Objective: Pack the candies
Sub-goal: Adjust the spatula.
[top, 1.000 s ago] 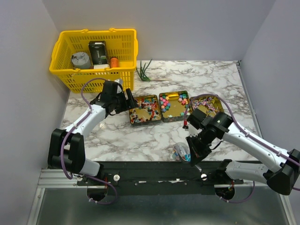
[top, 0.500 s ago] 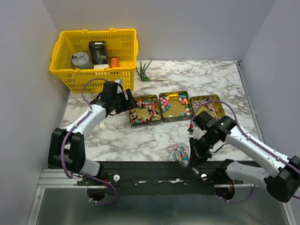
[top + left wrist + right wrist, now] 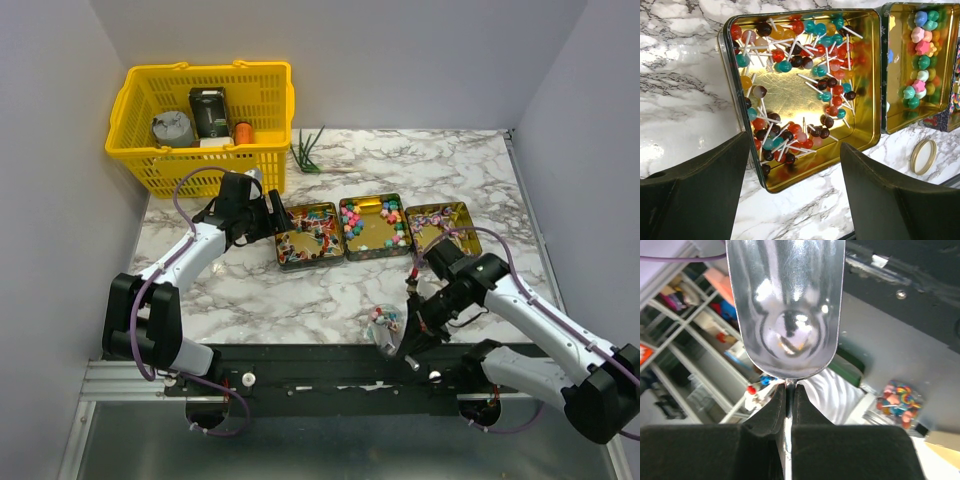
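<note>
White marble table (image 3: pixel 330 290), a yellow plastic basket (image 3: pixel 200 115) in the upper left of the top view, and three square gold tins (image 3: pixel 370 236) in a row at centre, all loaded with mixed-colour candies (image 3: pixel 352 222). The left claw (image 3: pixel 795 150) hangs wide open with nothing in it, at the left edge of the leftmost tin. The right claw (image 3: pixel 789 395) is pinched tight on the thin handle of a shiny metal scoop (image 3: pixel 785 305). That scoop sits lower centre in the top view, with a few candies in its bowl.

Three tins (image 3: pixel 368 232) sit in a row mid-table (image 3: pixel 300 290), candies (image 3: pixel 350 222) in each. Basket (image 3: pixel 140 160) is behind them on the left, sprig (image 3: pixel 308 152) just right of it, scoop (image 3: pixel 384 330) out front by the near edge.
</note>
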`<action>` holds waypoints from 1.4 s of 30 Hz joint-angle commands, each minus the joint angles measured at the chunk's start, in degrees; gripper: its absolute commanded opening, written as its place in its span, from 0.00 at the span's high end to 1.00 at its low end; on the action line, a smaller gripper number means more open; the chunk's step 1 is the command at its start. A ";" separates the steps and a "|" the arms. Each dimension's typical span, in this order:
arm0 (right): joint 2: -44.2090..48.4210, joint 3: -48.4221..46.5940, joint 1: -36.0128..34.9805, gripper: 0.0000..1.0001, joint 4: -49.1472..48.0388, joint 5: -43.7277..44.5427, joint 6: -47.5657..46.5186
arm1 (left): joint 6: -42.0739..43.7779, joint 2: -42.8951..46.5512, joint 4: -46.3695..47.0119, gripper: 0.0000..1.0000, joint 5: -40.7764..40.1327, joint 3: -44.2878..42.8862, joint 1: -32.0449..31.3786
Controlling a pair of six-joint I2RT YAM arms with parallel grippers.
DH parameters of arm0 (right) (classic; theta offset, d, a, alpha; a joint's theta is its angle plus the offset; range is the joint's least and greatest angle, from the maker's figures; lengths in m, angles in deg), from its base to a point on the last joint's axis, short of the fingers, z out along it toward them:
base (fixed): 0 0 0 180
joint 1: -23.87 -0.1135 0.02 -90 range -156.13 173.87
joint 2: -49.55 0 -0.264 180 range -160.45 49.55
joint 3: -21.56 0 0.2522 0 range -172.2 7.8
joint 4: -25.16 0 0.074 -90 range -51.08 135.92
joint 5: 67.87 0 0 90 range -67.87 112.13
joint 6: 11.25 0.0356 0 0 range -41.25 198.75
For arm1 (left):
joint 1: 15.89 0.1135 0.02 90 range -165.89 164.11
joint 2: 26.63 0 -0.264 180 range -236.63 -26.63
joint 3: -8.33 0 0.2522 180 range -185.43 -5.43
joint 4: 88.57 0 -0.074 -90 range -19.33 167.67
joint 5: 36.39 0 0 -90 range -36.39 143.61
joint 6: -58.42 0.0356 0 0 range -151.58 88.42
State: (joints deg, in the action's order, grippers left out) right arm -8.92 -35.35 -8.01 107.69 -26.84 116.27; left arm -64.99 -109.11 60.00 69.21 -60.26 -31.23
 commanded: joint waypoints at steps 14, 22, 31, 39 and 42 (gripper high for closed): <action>0.92 -9.55 1.56 0.99 0.13 -0.53 -2.16 | 0.89 1.44 -0.52 0.15 -1.18 -0.63 -0.14; -12.51 -25.38 1.47 0.99 -3.02 7.47 -13.95 | 0.71 2.32 -3.42 0.12 3.82 -6.86 0.04; -28.52 -43.49 -5.10 0.99 -5.93 24.43 -31.97 | 0.71 -0.23 -6.76 0.09 15.68 -15.65 0.92; -34.42 -50.70 -10.04 0.99 -6.02 34.11 -40.85 | 0.54 -1.28 -3.25 0.09 29.57 -13.91 0.83; -34.07 -51.15 -11.71 0.99 -7.24 35.69 -43.13 | -0.87 -1.37 -0.35 0.11 34.93 -11.36 0.48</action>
State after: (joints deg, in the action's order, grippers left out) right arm -43.37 -83.88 -18.15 102.40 3.06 79.24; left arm -64.48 -109.96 56.11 92.75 -74.23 -30.53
